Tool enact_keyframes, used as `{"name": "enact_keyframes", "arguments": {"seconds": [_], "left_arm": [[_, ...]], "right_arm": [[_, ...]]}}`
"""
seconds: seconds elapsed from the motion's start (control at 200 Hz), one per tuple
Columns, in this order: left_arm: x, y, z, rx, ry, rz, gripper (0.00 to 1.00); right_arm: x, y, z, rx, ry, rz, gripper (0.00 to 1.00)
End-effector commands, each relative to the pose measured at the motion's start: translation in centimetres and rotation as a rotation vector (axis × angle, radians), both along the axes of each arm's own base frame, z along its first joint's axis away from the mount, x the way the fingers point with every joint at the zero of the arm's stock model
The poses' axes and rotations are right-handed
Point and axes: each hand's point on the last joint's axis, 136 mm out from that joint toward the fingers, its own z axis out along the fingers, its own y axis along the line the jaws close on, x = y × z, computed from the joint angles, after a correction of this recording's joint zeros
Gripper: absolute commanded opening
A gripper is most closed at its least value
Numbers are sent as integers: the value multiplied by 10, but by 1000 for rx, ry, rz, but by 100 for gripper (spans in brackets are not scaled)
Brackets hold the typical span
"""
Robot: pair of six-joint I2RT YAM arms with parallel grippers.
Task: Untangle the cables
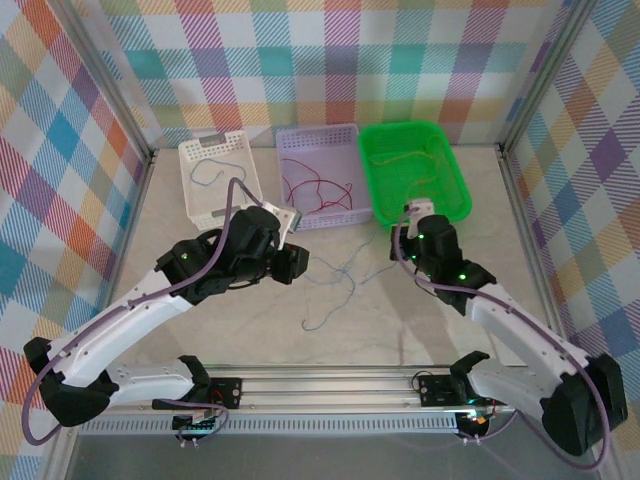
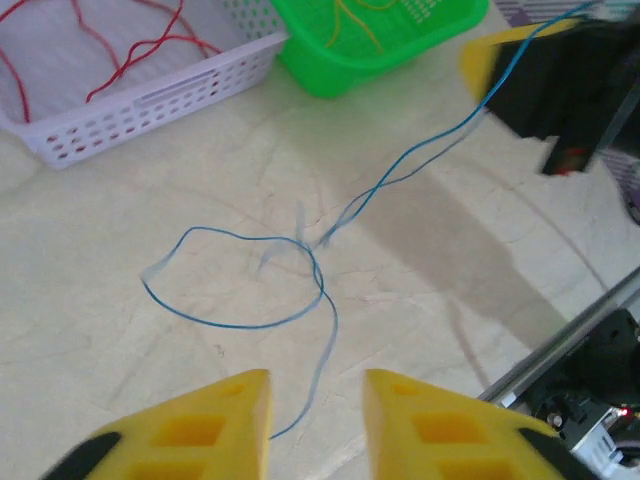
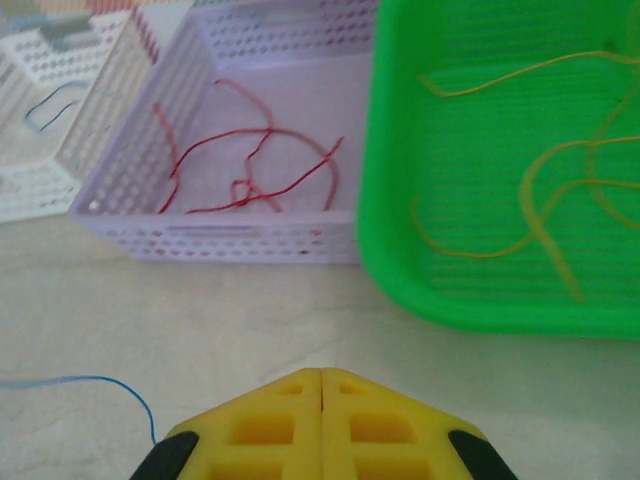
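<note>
Thin blue cable [image 2: 250,326] lay looped on the pale marbled desk [image 2: 100,400], one strand rising twd the right pincer [image 3: 321,375], whose yellow tips were pressed together; grip on it unclear. Left pincer [image 2: 316,380] stood spread, empty. Red cables [image 3: 300,150] sat in the perforated lilac basket [image 3: 210,242].
</note>
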Motion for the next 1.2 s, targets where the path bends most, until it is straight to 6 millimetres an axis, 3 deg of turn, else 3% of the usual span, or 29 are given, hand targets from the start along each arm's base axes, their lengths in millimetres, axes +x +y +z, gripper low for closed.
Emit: {"name": "enact_keyframes", "arguments": {"seconds": [0.0, 0.21, 0.395, 0.545, 0.75, 0.95, 1.195], "left_arm": [[4, 11, -6, 29, -9, 21, 38], [3, -4, -22, -16, 34, -10, 46], [-1, -33, -11, -174, 38, -85, 50], [-6, -43, 13, -309, -8, -130, 54], [-20, -49, 61, -535, -103, -204, 65], [-29, -71, 61, -597, -47, -309, 67], [-31, -80, 62, -618, -37, -352, 67]], "right_arm": [[-10, -11, 35, 28, -33, -19, 0], [-29, 14, 97, 136, -81, 149, 0], [-52, 50, 155, 286, -134, 380, 0], [-54, 61, 166, 284, -112, 449, 0], [-60, 87, 162, 361, -37, 579, 0], [-71, 108, 173, 486, 7, 714, 0], [-82, 125, 177, 597, 85, 827, 0]]}}
